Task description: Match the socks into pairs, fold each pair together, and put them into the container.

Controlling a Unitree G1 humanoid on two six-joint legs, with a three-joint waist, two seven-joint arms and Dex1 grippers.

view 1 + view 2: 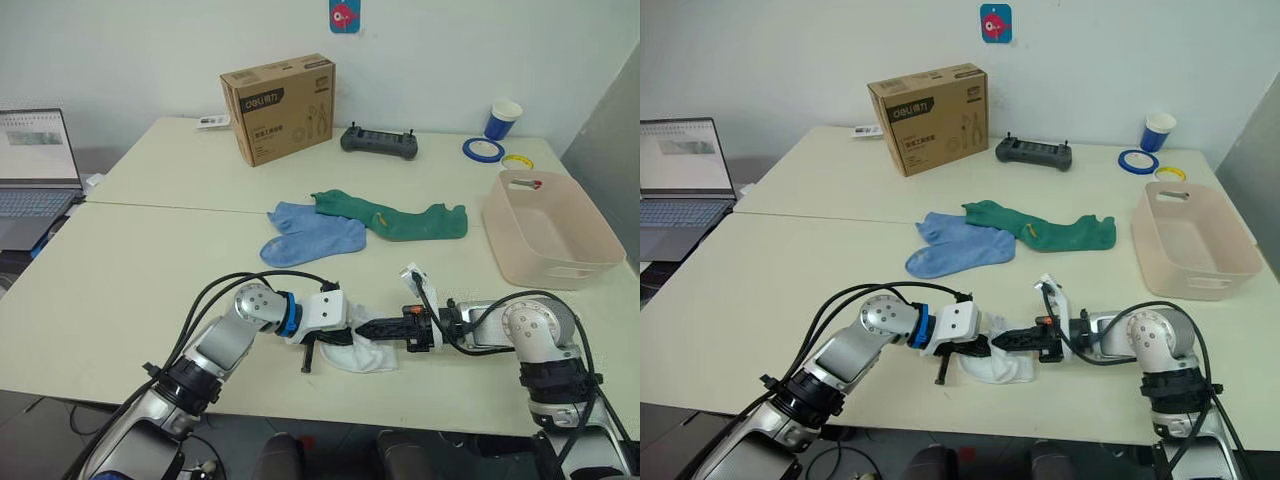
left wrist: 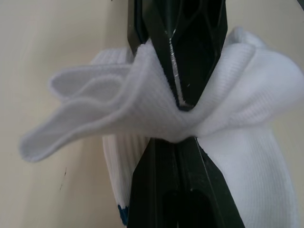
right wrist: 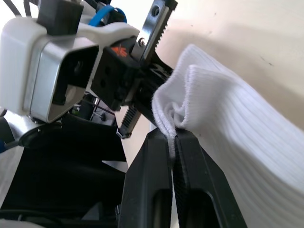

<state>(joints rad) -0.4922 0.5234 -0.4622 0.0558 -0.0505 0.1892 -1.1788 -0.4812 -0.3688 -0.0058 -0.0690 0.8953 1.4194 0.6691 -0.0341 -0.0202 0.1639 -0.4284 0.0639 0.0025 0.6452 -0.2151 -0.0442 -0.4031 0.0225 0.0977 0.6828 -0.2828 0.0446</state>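
1. Pinching the white socks (image 1: 366,352) with my left tool (image 1: 340,337), fingers closed on the fabric.
2. My right tool (image 1: 372,326) is clamped on the same socks.
3. They lie on the tabletop (image 1: 150,270), well apart from the container (image 1: 548,232).

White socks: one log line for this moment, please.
white socks at near table edge | left gripper shut on them | right gripper shut on them | container empty
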